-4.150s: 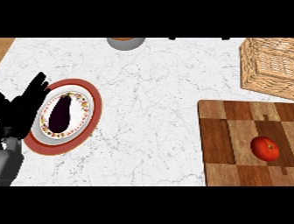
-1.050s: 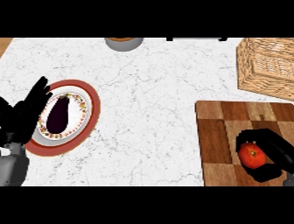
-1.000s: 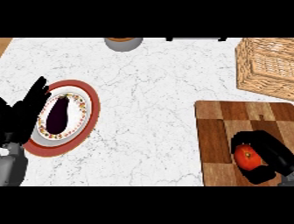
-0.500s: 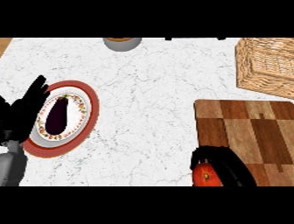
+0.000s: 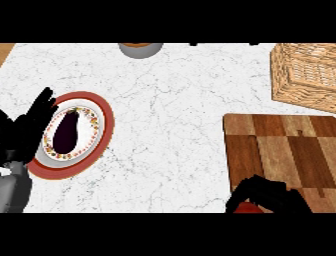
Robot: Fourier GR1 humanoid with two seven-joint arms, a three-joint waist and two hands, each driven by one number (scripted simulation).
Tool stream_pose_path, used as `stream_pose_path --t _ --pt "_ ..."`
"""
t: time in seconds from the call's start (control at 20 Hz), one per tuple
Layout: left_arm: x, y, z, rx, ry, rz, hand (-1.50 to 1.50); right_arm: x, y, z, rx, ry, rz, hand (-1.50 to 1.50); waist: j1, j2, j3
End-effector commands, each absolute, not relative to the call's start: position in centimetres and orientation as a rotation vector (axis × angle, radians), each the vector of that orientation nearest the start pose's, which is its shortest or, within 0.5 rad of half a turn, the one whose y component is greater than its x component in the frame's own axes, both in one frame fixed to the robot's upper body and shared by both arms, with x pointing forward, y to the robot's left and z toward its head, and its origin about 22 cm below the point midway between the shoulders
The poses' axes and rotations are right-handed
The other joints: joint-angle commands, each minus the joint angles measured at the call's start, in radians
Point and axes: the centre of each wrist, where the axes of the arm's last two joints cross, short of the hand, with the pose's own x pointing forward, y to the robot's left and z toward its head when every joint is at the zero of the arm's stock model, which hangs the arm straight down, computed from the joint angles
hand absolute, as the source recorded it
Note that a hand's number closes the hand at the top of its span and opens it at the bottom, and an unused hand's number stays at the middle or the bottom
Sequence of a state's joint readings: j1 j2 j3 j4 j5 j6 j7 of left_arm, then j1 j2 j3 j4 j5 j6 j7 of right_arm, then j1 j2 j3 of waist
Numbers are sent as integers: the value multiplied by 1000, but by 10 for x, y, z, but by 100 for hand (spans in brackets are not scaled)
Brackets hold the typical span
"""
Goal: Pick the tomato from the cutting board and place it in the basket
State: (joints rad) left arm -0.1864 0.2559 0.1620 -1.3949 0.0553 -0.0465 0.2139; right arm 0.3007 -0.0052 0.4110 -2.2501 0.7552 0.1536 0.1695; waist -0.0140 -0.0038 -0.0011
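At the view's lower edge my right hand is curled round the red tomato, of which only a small sliver shows under the fingers. The hand sits over the near left corner of the wooden cutting board, whose top is bare. The wicker basket stands at the far right, beyond the board and well away from the hand. My left hand rests open, fingers up, at the left edge beside a plate.
A red-rimmed plate holding a dark eggplant lies at the left on the white marble counter. A grey bowl stands at the far edge. Bare wood shows at the far left corner.
My right hand closed on the tomato, lifted it off the board's middle and drew it back left toward the lower edge. The board is now bare. The left hand stayed put.
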Motion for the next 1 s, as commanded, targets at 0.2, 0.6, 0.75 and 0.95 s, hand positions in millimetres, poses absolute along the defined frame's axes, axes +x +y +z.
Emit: stream_pose_path --t 0.2,0.6,0.75,0.95 --pt "284 315 32 211 -1395 -77 0 145 -187 184 -599 -1784 518 150 20 4 0" --pt "299 317 27 203 -1365 -59 0 189 -190 232 -738 -1773 453 150 11 5 0" --pt "278 318 41 199 -1386 -82 0 217 -196 262 -766 -1783 359 150 25 2 0" --pt "285 322 39 208 -1393 -77 0 243 -217 279 -870 -1747 349 150 18 3 1"
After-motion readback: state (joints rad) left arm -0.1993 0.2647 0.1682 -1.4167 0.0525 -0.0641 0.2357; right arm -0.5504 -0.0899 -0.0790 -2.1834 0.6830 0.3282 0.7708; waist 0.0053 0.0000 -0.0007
